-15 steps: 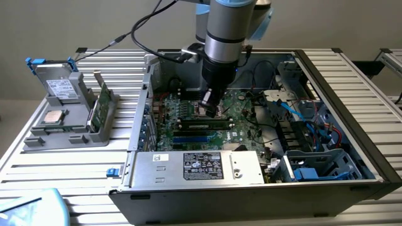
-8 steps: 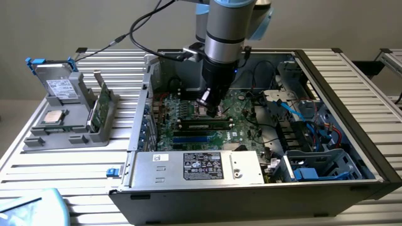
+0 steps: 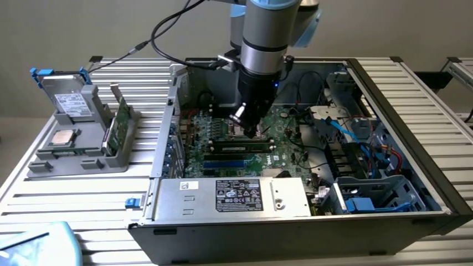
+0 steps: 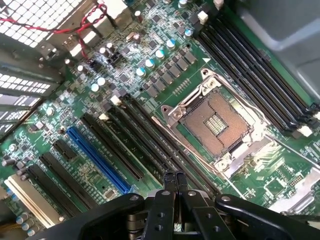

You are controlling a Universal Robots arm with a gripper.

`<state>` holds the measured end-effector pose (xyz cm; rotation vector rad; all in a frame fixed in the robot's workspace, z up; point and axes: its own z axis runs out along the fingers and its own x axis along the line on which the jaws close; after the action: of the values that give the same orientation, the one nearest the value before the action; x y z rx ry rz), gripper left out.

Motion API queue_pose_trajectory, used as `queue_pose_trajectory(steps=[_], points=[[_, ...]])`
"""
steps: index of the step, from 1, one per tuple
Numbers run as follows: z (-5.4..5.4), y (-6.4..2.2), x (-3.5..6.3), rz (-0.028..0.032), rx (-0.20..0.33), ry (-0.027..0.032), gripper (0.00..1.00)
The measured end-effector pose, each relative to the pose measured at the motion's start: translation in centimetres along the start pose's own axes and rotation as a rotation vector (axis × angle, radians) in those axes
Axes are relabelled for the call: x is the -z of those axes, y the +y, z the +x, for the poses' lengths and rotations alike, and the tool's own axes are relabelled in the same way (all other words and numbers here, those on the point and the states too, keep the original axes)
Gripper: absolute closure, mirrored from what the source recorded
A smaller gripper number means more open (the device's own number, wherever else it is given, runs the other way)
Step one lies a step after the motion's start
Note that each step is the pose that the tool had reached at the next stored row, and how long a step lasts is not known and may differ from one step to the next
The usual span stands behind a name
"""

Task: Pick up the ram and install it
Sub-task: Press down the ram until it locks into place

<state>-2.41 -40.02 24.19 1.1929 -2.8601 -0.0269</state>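
The ram [image 3: 240, 147], a long thin green stick with black chips, lies along a memory slot on the motherboard [image 3: 284, 158] inside the open computer case. My gripper [image 3: 251, 131] hangs just above and behind the ram, beside the processor socket. In the wrist view the gripper [image 4: 174, 181] is shut, its two black fingers pressed together with nothing between them. It hovers over the rows of black memory slots [image 4: 145, 145] next to the empty processor socket [image 4: 216, 122].
A grey holder [image 3: 44, 163] at the exterior view's left carries a hard drive [image 3: 70, 102], a square silver chip [image 3: 63, 137] and an upright green card [image 3: 118, 124]. The power supply [image 3: 236, 197] fills the case's front. Cables [image 3: 355, 133] and a drive cage crowd the right side.
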Motion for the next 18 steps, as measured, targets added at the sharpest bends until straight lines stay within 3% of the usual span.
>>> queue_pose_trajectory(steps=[4, 18], points=[[0.00, 0.00, -0.03, 0.0012, -0.057, -0.0049, 0.89], [0.00, 0.00, -0.03, -0.0029, -0.218, -0.0108, 0.89]])
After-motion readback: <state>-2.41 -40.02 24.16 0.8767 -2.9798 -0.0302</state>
